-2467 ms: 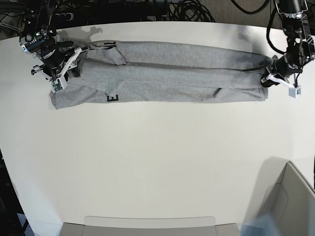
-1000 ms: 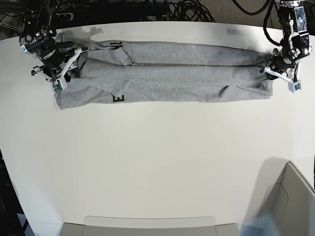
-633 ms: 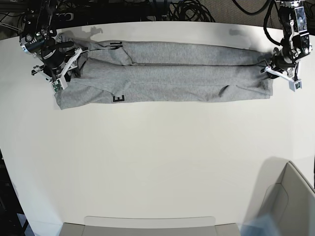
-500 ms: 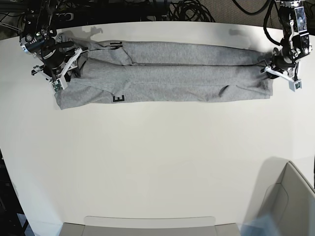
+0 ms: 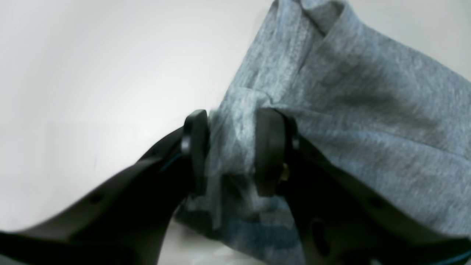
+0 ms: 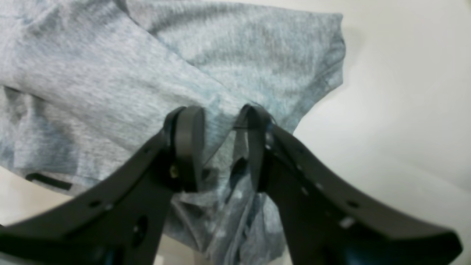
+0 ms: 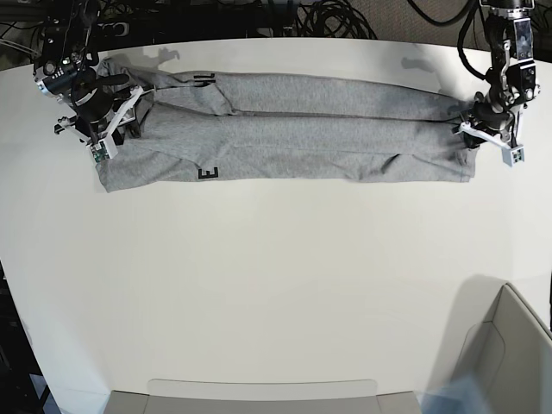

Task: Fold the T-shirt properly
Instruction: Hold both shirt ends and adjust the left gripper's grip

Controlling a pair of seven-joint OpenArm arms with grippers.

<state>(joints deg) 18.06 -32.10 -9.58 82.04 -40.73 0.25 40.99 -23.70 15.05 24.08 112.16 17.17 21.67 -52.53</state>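
- nearest to me the white table [image 7: 276, 293] is bare, and a pale grey box [image 7: 504, 354] pokes in at the corner on the right.
- further back the t-shirt [image 7: 293, 129] lies flat on the table, folded into one long grey strip that runs from side to side.
- a black letter [image 7: 205, 173] shows on the near edge of the strip, and more black letters [image 7: 200, 78] peek out at the far edge.
- at the left end of the strip, as i look at it, is the right gripper [image 7: 110, 129]. its jaws are part open and a bunch of the grey cloth is loose between the two black fingers [image 6: 186, 147]. the short sleeve [image 6: 316, 62] sticks out just past them.
- at the other end is the left gripper [image 7: 473, 129]. its jaws are part open too, with a thick fold of the cloth loose between the black fingers [image 5: 270, 154].
- both ends of the shirt look a bit bunched up where the grippers are.
- past the far edge of the table there is a tangle of black cables [image 7: 328, 17].
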